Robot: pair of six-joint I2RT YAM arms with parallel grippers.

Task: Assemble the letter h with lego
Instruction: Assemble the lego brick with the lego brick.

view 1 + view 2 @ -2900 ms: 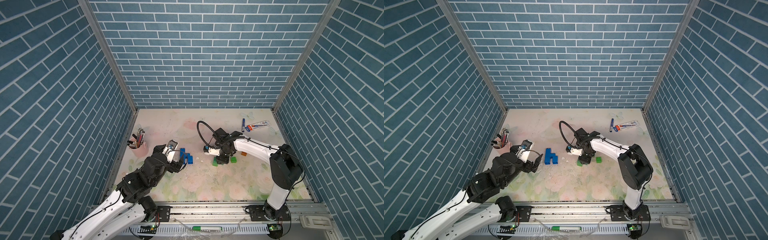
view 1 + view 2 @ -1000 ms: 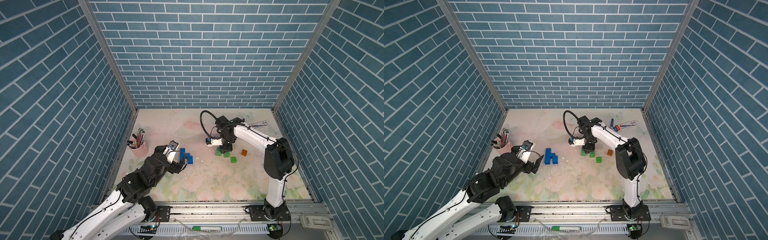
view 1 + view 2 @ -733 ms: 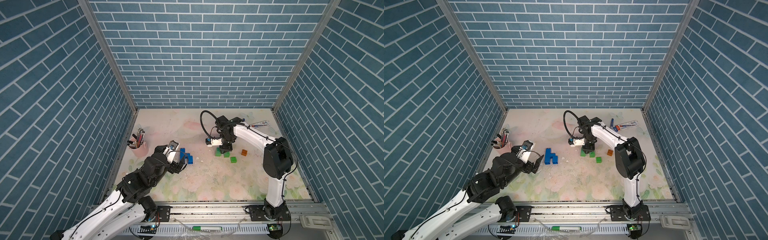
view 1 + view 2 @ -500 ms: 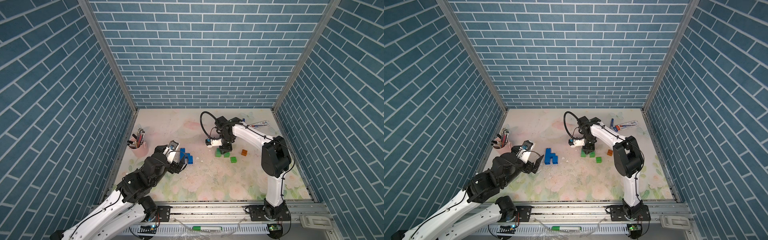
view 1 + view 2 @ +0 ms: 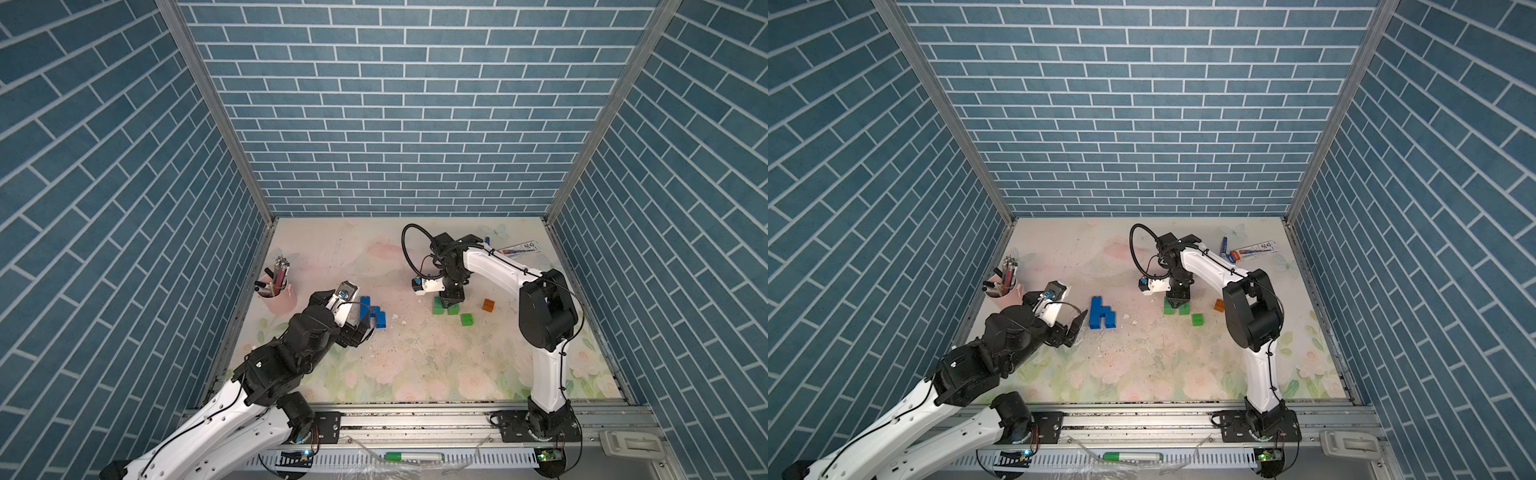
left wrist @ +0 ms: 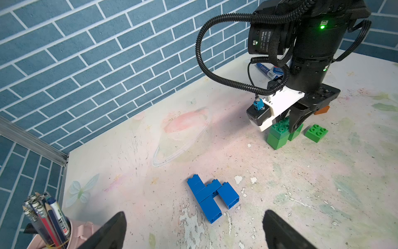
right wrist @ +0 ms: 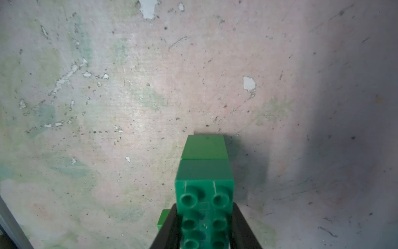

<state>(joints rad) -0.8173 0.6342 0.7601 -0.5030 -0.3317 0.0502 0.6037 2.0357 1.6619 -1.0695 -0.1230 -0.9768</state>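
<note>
At the left edge of the table (image 5: 415, 374) I see a pink cup of pens (image 5: 279, 297). Just right of it my left claw (image 6: 193, 220) is held well above the table, jaws spread wide with nothing between them. It faces the blue bricks (image 5: 1101, 313), which lie flat on the table, joined in the shape of an h, beyond and below the fingertips.

Right of centre my right claw (image 7: 204, 228) points straight down, clamped on a long green brick (image 7: 204, 194) with 1 finger on each long side. That brick sits on top of a lower green brick (image 6: 276, 140) standing on the table. Another green brick (image 5: 454, 309) is just beside it on the right.

A loose square green brick (image 5: 467, 319) lies nearer and further right, apart from the stack. Beyond it is an orange brick (image 5: 488, 305). At the far right, near the back wall, a blue marker (image 5: 1225, 245) lies beside a packet (image 5: 1254, 250).
</note>
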